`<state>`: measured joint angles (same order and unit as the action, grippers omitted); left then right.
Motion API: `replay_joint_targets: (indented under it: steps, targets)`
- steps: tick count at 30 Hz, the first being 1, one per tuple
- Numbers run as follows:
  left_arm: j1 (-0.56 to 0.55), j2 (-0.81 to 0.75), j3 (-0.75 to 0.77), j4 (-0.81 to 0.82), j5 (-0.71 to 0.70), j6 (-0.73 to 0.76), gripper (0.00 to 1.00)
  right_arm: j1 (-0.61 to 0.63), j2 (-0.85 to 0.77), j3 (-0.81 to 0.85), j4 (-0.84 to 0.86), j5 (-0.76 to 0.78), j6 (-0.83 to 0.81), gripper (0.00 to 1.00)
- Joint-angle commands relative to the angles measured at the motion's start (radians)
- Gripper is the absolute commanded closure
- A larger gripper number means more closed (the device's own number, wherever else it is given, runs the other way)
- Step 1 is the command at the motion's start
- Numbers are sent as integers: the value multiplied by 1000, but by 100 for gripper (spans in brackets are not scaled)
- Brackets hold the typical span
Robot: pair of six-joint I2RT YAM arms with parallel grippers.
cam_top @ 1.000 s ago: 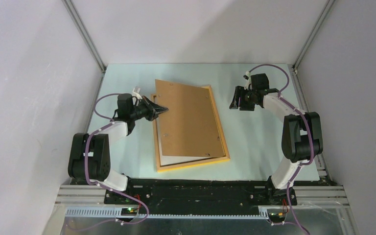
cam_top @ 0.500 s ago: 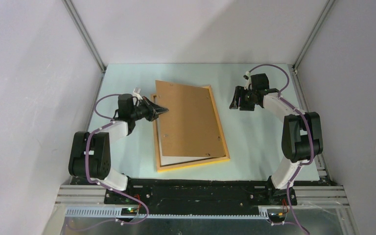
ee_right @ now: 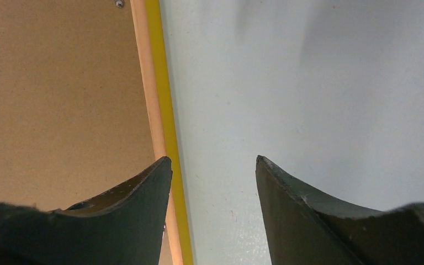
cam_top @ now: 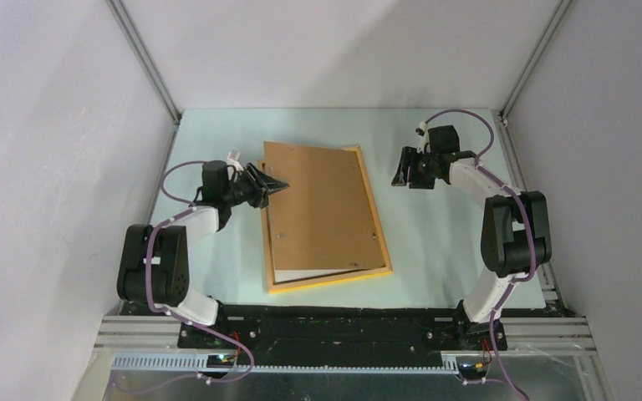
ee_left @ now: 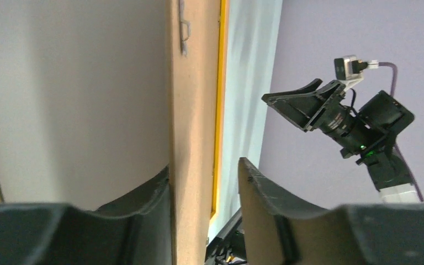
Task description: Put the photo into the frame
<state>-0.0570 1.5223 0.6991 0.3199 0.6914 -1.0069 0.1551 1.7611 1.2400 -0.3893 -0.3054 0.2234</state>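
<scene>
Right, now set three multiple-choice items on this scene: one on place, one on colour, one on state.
1. Where does the brown backing board lie? A) askew on the frame B) beside the frame C) against the wall
2. The frame's colour? A) blue B) yellow-orange C) black
3. The right gripper is: A) shut on the board B) open, empty C) out of view
Key: 1 A, it overlaps the frame's rails; 2 B, its rim shows yellow-orange; 3 B, its jaws stand apart over the table.
</scene>
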Motion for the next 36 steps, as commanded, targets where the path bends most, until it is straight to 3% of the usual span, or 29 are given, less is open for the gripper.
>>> replay_joint_targets:
  steps: [1,13,24,36]
  targets:
    - [-7,2,22,-16,-14,45,51,-2,-26,-4,20,-12,-18,38]
    - [-9,31,102,-178,-63,127,3,-2,-20,-4,22,-17,-19,38]
    - [-39,101,214,-384,-117,237,0,-2,-21,-4,19,-15,-18,38]
    - [-55,112,236,-423,-132,245,0,-3,-16,-4,18,-16,-20,39]
